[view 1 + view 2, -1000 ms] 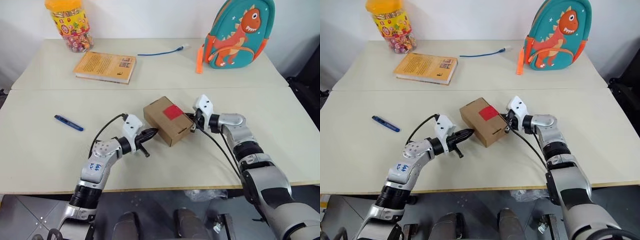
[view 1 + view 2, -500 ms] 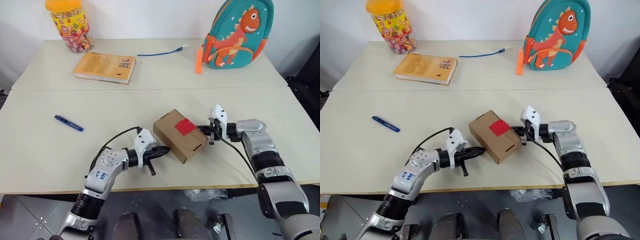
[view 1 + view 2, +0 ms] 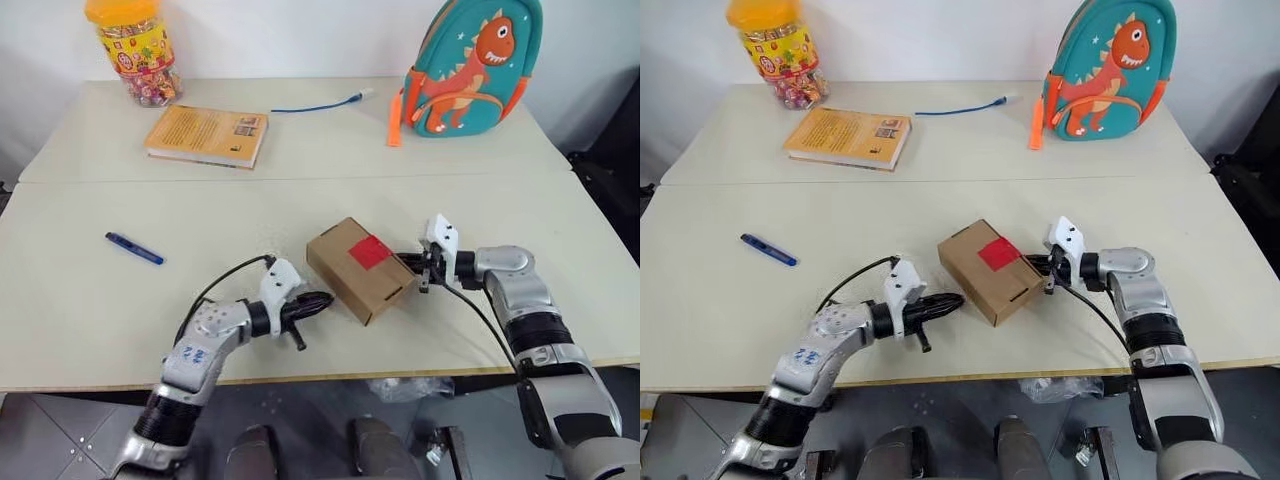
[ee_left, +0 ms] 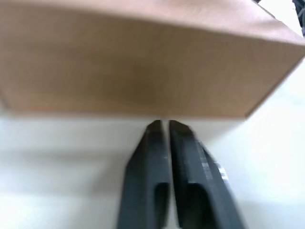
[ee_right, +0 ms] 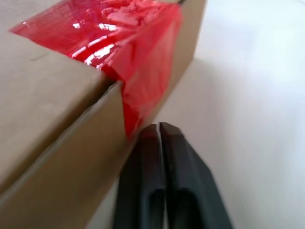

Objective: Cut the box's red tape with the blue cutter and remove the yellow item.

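The task looks barely begun. The box (image 3: 359, 269) lies near the front middle of the worktop (image 3: 90, 300) with the red tape (image 3: 370, 251) whole on its top. The blue cutter (image 3: 134, 248) rests untouched, well apart at the left. The yellow item cannot be seen (presumably inside). The left pincer (image 3: 322, 299) and the right pincer (image 3: 411, 266) flank the box, each clenched and grasping nothing. Cutting and removing are both left. There is one box, one tape patch, one cutter, two pincers.
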`<state>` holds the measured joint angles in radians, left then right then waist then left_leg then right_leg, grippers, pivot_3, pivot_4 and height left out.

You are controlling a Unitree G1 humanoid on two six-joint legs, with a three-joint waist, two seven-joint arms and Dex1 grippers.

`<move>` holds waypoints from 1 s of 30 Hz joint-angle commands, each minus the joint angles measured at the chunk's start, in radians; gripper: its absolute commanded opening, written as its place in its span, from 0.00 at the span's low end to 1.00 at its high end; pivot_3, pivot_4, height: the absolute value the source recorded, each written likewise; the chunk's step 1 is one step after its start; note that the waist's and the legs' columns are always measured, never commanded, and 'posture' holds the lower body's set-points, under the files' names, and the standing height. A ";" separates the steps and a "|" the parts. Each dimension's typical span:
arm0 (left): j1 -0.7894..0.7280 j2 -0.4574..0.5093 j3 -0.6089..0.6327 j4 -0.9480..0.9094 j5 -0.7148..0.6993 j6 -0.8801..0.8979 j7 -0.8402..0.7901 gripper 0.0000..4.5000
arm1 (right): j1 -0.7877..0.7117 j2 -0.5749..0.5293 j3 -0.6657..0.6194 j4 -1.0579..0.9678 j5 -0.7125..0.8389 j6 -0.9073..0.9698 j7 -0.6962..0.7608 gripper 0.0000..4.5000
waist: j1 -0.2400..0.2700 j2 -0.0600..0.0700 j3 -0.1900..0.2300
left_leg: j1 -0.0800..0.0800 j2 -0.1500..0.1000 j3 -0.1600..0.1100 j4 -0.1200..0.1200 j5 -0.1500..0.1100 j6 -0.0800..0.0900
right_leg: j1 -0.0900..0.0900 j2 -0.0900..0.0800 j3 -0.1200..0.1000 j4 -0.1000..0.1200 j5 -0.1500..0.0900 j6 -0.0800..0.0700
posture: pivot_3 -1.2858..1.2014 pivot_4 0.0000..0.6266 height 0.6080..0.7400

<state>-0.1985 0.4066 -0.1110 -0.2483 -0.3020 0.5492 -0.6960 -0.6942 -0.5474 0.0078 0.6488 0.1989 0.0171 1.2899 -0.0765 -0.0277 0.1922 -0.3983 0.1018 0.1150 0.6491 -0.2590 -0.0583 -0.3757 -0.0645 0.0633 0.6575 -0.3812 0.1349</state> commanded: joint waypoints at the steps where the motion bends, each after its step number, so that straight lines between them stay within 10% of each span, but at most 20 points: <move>1: 0.140 0.065 0.170 -0.136 -0.066 -0.007 -0.001 0.33 | 0.037 -0.083 -0.108 -0.125 0.110 0.049 0.044 0.28 | -0.001 0.000 0.000 | 0.000 0.000 0.000 0.000 0.000 0.000 | 0.000 0.000 0.000 -0.001 0.000 0.000 | 0.52 0.24 1.00; 10: 0.524 0.064 0.810 -0.051 -0.219 -0.256 0.017 0.93 | 0.314 -0.161 -0.233 -0.692 0.350 0.229 0.012 0.96 | -0.003 0.000 0.000 | 0.001 0.001 -0.001 -0.002 -0.003 -0.001 | 0.002 0.000 0.000 -0.004 -0.001 -0.002 | 0.52 0.24 1.00; 16: 0.649 -0.015 1.058 0.088 -0.245 -0.359 0.128 1.00 | 0.400 -0.082 -0.249 -0.925 0.565 0.328 -0.065 1.00 | -0.004 -0.003 -0.001 | 0.001 0.000 0.001 -0.001 -0.012 0.008 | 0.004 -0.002 -0.001 -0.008 -0.001 -0.002 | 0.52 0.24 1.00; 21: 0.668 -0.087 1.088 0.020 -0.280 -0.376 0.218 1.00 | 0.374 -0.056 -0.237 -0.952 0.552 0.268 -0.093 1.00 | 0.007 -0.007 -0.003 | 0.002 0.000 0.001 -0.001 -0.015 0.010 | 0.007 -0.004 -0.003 -0.013 0.000 -0.003 | 0.52 0.24 1.00; 30: 0.292 -0.083 0.738 -0.328 -0.239 0.038 0.705 1.00 | 0.315 -0.132 -0.241 -0.882 0.565 0.276 -0.040 1.00 | 0.048 -0.008 -0.004 | 0.011 -0.002 0.000 -0.001 -0.017 0.011 | 0.020 -0.005 -0.004 -0.019 0.001 -0.003 | 0.52 0.24 1.00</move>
<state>0.1433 0.3124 0.6793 -0.5004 -0.5614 0.4847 -0.1104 -0.3654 -0.6601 -0.2072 -0.2266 0.7472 0.2948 1.2363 -0.0288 -0.0355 0.1884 -0.3878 0.1005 0.1150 0.6485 -0.2761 -0.0470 -0.3559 -0.0693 0.0594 0.6382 -0.3799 0.1326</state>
